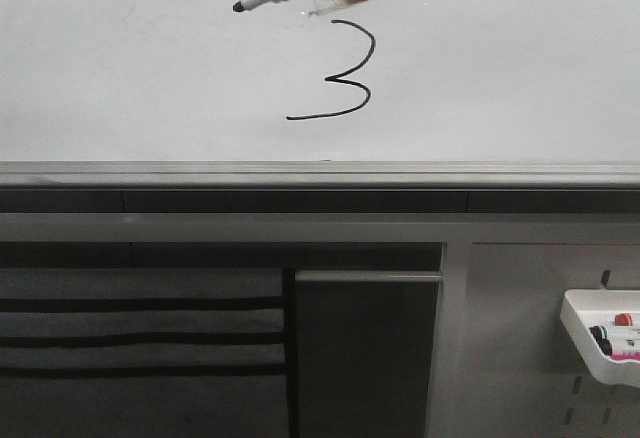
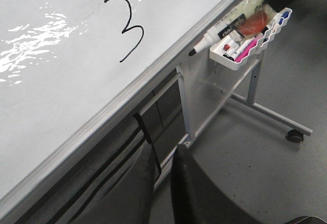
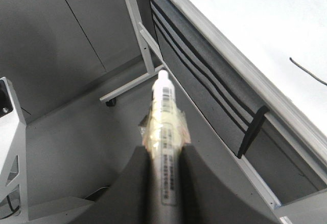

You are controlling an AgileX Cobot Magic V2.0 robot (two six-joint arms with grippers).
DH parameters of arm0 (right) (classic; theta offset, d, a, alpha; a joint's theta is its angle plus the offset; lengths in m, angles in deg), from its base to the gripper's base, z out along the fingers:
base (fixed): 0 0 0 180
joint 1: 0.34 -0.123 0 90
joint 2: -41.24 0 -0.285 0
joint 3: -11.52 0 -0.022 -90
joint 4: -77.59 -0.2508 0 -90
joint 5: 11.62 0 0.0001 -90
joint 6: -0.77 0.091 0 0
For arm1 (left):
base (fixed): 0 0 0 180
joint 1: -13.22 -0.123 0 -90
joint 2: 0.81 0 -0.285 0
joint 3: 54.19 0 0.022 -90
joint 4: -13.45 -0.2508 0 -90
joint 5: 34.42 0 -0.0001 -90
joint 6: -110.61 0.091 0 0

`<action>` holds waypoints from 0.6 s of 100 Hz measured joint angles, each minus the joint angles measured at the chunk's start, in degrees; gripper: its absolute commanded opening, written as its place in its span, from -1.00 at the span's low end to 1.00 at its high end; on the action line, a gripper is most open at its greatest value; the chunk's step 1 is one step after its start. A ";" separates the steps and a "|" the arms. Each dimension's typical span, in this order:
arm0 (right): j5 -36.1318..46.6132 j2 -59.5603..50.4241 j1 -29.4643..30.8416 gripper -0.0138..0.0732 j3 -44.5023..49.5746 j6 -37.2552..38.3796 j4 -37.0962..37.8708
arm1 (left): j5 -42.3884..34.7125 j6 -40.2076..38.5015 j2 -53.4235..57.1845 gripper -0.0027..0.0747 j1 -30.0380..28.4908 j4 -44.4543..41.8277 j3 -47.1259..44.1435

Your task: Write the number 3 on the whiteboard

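Fingers point(image 3: 186, 183) of the right gripper point(image 3: 163, 183) fill the bottom centre of the right wrist view, pressed together on a black marker point(image 3: 164, 132) whose barrel is wrapped in clear tape. Its long axis runs straight up the frame from the fingers. The tip itself does not show there.

The left gripper point(image 2: 163, 188) appears as two dark fingers at the bottom centre of the left wrist view, with a narrow gap between them and nothing in it, so it looks slightly spread and idle.

In the front view the marker lies at the top centre, tilted, with its black tip point(image 1: 239, 6) pointing to the left and a little down. The tip sits up and to the left of the number 3 point(image 1: 340, 73) and apart from its strokes. I cannot tell whether it touches the whiteboard point(image 1: 130, 78). The right arm is plainly the nearer one, since it carries the pen.

The digit stands in the upper middle of the front view, thin and black, with a long lower tail sweeping left. Judging by its complete shape, the writing looks done, and the coming move is likely a retreat from the board.

Farther off, at the lower right of the front view, a small white marker tray point(image 1: 580, 343) hangs on the stand. It holds spare markers point(image 1: 618, 338) with red, black and pink showing.
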 measured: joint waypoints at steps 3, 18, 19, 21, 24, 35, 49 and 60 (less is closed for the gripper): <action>0.00 0.00 0.00 -0.72 0.00 -0.24 -0.04 | -0.11 0.00 0.00 -0.78 0.00 0.31 0.00; -0.50 0.00 0.00 -0.72 0.00 -6.67 -2.08 | 2.55 0.86 -1.85 -0.78 0.24 1.09 0.81; -0.76 0.00 0.00 -0.72 0.00 -7.15 -2.54 | 3.24 1.01 -2.10 -0.78 0.37 1.09 0.92; -1.05 0.00 0.00 -0.72 0.00 -8.71 -3.34 | 4.33 1.54 -2.92 -0.78 0.51 1.09 1.33; -1.35 0.00 0.00 -0.72 0.00 -10.87 -4.43 | 5.78 2.22 -4.17 -0.77 0.76 1.09 2.10; -3.91 0.00 0.00 -0.72 0.00 -19.29 -7.70 | 9.45 4.38 -9.86 -0.77 2.85 1.09 5.02; -5.60 0.00 0.00 -0.72 0.00 -23.64 -8.45 | 9.94 6.91 -16.50 -0.76 6.41 0.58 9.73; -5.60 0.00 0.00 -0.72 0.00 -25.75 -8.45 | 10.04 7.88 -21.14 -0.76 9.83 -0.91 13.54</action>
